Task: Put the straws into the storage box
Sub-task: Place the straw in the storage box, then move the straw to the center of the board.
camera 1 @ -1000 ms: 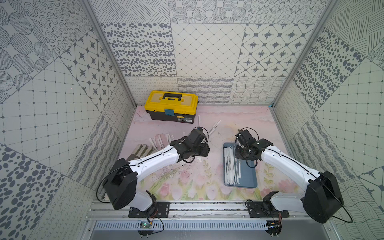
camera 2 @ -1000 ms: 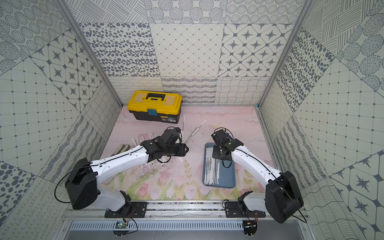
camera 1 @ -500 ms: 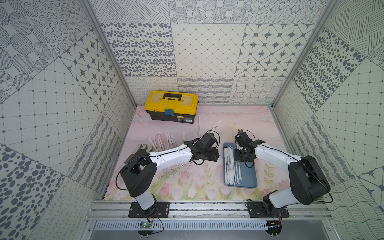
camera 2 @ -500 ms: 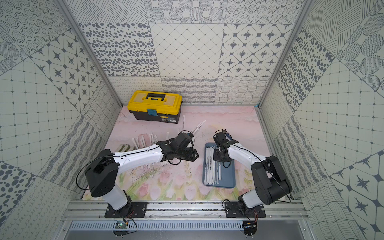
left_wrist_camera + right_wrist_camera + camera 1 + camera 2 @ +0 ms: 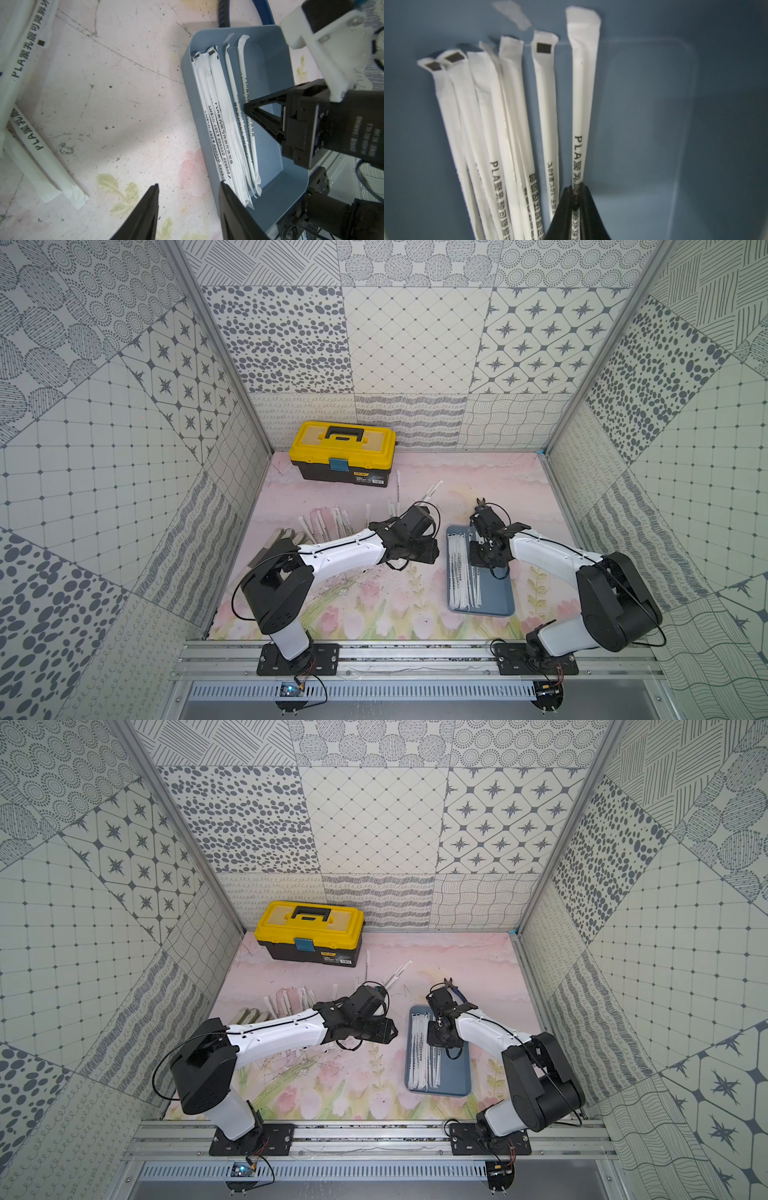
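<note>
Pinching one straw [image 5: 583,93], it seems through the blur, the right pincer [image 5: 576,192] is sitting low in the box [image 5: 695,124] beside the straws [image 5: 508,124]. The left pincer [image 5: 188,193] is hanging spread and empty just beside the box. The straw could be sticking to the tips and coming out again. The top views and the left wrist view are showing loose straws [image 5: 321,524] waiting on the surface [image 5: 374,605].

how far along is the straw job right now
Done: several straws lie side by side in the storage box. In hand: the right tool is down in the box with one more straw between its jaws; the left tool is open and empty beside the box. Left: a row of loose straws on the mat, plus a few near the yellow toolbox.
</note>
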Controlling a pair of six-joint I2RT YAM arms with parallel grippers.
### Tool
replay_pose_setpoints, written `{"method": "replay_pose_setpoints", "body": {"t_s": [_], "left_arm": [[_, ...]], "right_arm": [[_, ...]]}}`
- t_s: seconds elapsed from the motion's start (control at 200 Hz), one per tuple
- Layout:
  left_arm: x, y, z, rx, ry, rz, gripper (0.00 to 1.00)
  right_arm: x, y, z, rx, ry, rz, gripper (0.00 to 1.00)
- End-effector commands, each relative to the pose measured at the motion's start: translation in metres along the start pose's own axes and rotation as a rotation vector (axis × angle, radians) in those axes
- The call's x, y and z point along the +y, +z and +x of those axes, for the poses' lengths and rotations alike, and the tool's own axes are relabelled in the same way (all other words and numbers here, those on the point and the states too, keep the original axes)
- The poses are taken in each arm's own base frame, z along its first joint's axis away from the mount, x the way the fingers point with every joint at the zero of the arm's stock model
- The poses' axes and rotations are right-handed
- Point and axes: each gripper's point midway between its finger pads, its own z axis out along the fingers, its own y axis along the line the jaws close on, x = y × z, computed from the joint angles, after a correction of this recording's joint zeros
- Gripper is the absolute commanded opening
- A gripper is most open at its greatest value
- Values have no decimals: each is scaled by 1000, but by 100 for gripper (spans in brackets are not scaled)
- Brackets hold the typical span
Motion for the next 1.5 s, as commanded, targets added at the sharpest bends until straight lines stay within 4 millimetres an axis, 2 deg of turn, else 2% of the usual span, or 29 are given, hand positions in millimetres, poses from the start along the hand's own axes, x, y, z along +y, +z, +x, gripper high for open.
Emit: {"method": "replay_pose_setpoints", "body": {"t_s": [0.0, 0.075, 0.175, 0.275, 0.37, 0.58, 0.695, 0.84, 0.921, 1.041, 1.151, 1.221, 1.361, 1.421, 1.496], "left_arm": [[19, -14, -31, -43, 78, -51, 51], [31, -11, -50, -21, 126, -55, 53], [64, 6, -70, 42, 160, -145, 52], [89, 27, -89, 83, 180, -207, 49], [101, 42, -100, 112, 203, -247, 48], [127, 76, -100, 201, 222, -305, 44], [134, 91, -100, 229, 215, -303, 40], [138, 104, -91, 273, 200, -298, 37], [136, 105, -86, 277, 192, -303, 31], [125, 100, -76, 271, 185, -302, 17], [111, 85, -68, 250, 115, -278, 10], [96, 75, -53, 236, 44, -227, 8], [69, 53, -6, 207, -176, -120, 10], [57, 40, 7, 149, -279, -43, 16], [39, 16, 10, 80, -372, 94, 29]], "right_arm": [[9, -43, -11, -59, 41, -46, 24], [6, -68, -15, -96, 112, -57, 31], [23, -84, -18, -150, 184, -147, 36], [42, -85, -18, -165, 171, -167, 39], [57, -78, -16, -149, 145, -170, 39], [68, -71, -18, -152, 139, -195, 39], [65, -68, -16, -149, 132, -181, 39], [63, -68, -15, -152, 132, -175, 39], [65, -67, -16, -151, 137, -181, 39], [68, -66, -17, -154, 136, -192, 39], [72, -64, -17, -147, 131, -198, 38], [75, -64, -17, -145, 123, -201, 38], [86, -61, -15, -138, 108, -211, 37], [94, -59, -13, -133, 93, -216, 36], [108, -53, -7, -115, 71, -219, 36]]}}
